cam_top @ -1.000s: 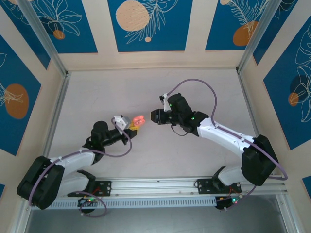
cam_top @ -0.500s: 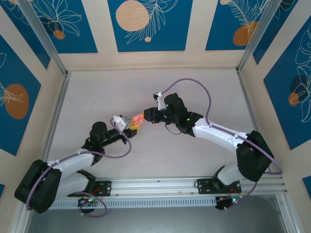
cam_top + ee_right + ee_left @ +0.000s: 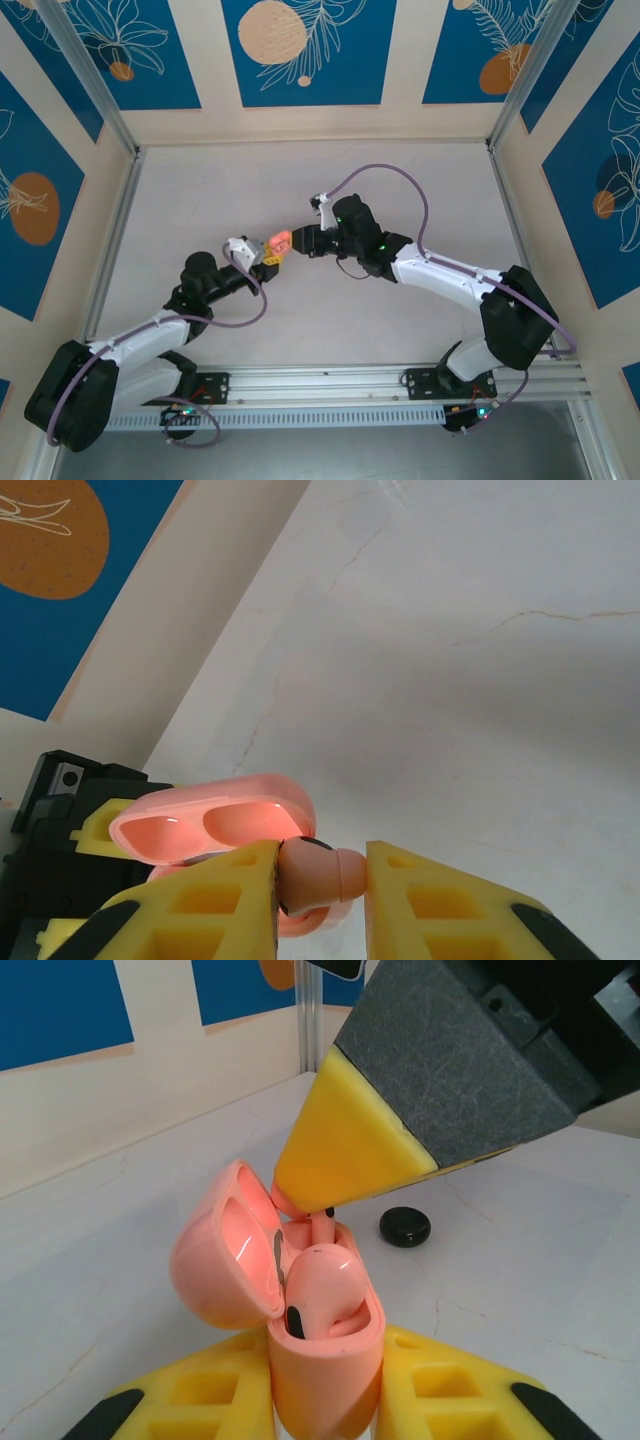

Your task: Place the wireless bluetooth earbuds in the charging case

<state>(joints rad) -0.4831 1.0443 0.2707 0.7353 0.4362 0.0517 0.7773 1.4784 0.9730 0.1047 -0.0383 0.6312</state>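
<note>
Top external view: at the left I see the left fingers (image 3: 272,263) over the middle of the pale tabletop (image 3: 200,190), clamped on an open salmon-pink glossy plastic charging case (image 3: 281,241). Just right of it, the right fingers (image 3: 305,240) point left, their tips meeting the case.

On the left wrist camera, the yellow left fingers (image 3: 200,1395) squeeze the lower body of the case (image 3: 325,1380), which stands upright with its lid swung back to the left. One salmon-pink stemmed earbud (image 3: 325,1278) sits in the case. The right fingers (image 3: 350,1140) come down from the upper right to the mouth of the case. Farther right, a small glossy black rounded object (image 3: 405,1228) lies on the tabletop (image 3: 520,1260); I cannot tell what it is.

On the right wrist camera, the right fingers (image 3: 430,900) are nearly together, pinching a second salmon-pink earbud (image 3: 318,872) right at the open case (image 3: 215,825). I cannot tell whether it has entered its socket.
</note>
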